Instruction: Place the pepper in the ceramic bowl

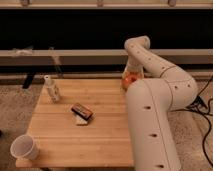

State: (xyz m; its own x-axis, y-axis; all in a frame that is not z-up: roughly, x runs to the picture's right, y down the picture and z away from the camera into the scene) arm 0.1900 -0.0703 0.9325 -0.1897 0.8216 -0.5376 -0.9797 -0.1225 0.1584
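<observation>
The pepper is an orange-red round shape at the far right edge of the wooden table (65, 135), mostly hidden behind my white arm (150, 120). My gripper (132, 73) hangs down from the wrist with its fingers around the pepper. The pepper is in view between the gripper's fingers.
A dark rectangular block with an orange stripe (81, 110) lies mid-table on a pale packet (80, 120). A small white bottle (51, 89) stands at the back left. A white paper cup (24, 148) stands at the front left corner. Cables (204, 107) lie on the floor at right.
</observation>
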